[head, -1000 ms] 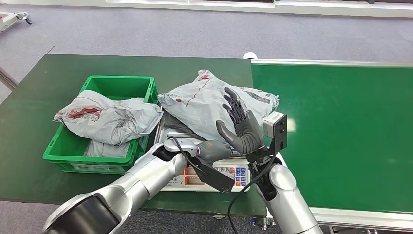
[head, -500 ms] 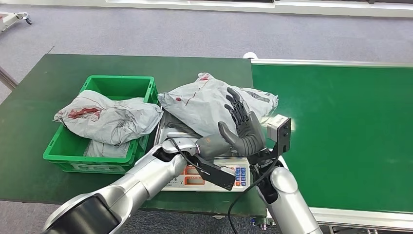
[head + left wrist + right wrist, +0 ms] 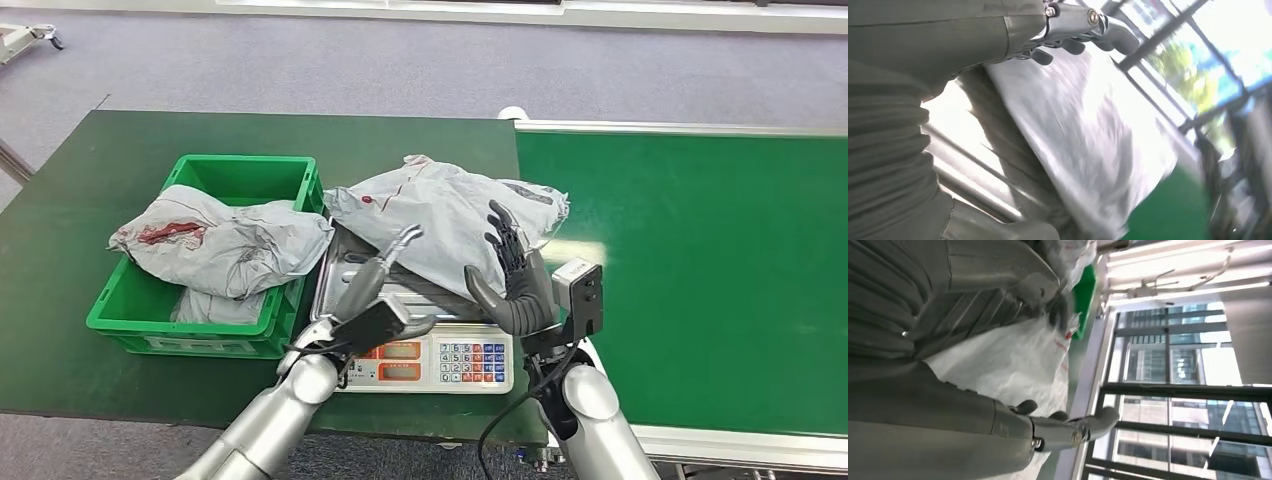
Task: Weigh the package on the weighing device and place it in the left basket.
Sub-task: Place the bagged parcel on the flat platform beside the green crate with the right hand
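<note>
Now the left hand (image 3: 375, 285) reaches up over the scale's steel pan, fingers spread and holding nothing, fingertips (image 3: 408, 236) at the near edge of the grey package (image 3: 440, 215); whether they touch it I cannot tell. At its 3 o'clock, the right hand (image 3: 515, 280) stands upright with fingers splayed, palm toward the package and gripping nothing. One package lies on the scale (image 3: 440, 355), its long axis running from 9 toward 3 o'clock. One green basket (image 3: 235, 180) sits at the scale's 9 o'clock, with two grey bags (image 3: 215, 245) inside.
</note>
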Robot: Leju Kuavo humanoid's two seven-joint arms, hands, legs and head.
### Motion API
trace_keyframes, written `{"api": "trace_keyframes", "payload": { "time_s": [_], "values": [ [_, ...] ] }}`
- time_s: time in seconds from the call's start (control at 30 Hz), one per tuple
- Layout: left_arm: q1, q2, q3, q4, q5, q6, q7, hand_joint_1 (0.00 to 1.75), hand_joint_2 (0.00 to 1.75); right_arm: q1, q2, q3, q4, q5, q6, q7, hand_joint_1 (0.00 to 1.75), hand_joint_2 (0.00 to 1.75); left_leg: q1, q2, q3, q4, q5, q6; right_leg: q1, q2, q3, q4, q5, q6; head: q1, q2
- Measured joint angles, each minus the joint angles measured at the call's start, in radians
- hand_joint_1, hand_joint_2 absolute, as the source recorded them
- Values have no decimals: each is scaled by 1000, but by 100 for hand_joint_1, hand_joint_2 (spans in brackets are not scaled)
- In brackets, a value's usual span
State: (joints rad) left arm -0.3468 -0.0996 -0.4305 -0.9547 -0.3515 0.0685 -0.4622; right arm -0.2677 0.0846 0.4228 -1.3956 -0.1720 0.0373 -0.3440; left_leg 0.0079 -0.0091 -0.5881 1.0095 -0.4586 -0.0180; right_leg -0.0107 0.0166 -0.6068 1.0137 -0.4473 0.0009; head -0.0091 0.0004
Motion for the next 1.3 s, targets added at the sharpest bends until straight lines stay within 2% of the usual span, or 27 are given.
{"api": "trace_keyframes", "payload": {
  "time_s": [0.13,0.3,0.5,0.6,0.7,0.83,0.93,1.1,1.3],
  "values": [
    [102,-6,96,-118,70,-12,-6,0,175,7,-4,-4,9,28,-18,-2,0,175,0,0,0,0,0,0,0,0,0,0,0,0,0,0],
    [160,-19,161,-198,148,-27,-18,0,175,9,-5,-5,13,76,-59,-2,0,175,0,0,0,0,0,0,0,-1,0,0,0,0,0,0],
    [219,-49,227,-264,290,-93,-23,0,175,17,-6,-27,13,156,-128,10,0,175,0,-1,0,0,0,0,0,-1,0,0,0,0,0,0],
    [232,-63,241,-290,330,-118,-9,0,175,16,-7,-44,14,290,-239,56,0,175,0,-2,0,0,0,0,0,-1,0,0,0,0,0,0],
    [242,-73,253,-319,350,-117,4,0,175,-5,-11,-76,31,479,-355,148,0,175,0,-2,-1,0,0,0,0,-1,0,0,0,0,0,0],
    [250,-77,260,-358,367,-101,3,0,175,-157,-35,-137,217,708,-407,246,0,175,0,0,-1,0,2,2,-1,0,0,0,2,1,0,0],
    [251,-79,260,-376,377,-93,-1,0,175,-306,-50,-173,418,784,-401,272,0,175,0,-1,-2,0,4,3,-1,-2,0,0,4,2,0,0],
    [251,-80,259,-401,389,-82,-3,0,175,-484,-52,-179,667,864,-372,342,0,175,-1,-1,-1,1,5,2,0,-2,0,0,5,1,0,0],
    [251,-81,258,-420,388,-80,-4,0,175,-563,-52,-179,798,875,-364,354,0,175,-1,-2,-2,0,5,2,0,-2,-1,0,5,1,0,0]
  ]
}}
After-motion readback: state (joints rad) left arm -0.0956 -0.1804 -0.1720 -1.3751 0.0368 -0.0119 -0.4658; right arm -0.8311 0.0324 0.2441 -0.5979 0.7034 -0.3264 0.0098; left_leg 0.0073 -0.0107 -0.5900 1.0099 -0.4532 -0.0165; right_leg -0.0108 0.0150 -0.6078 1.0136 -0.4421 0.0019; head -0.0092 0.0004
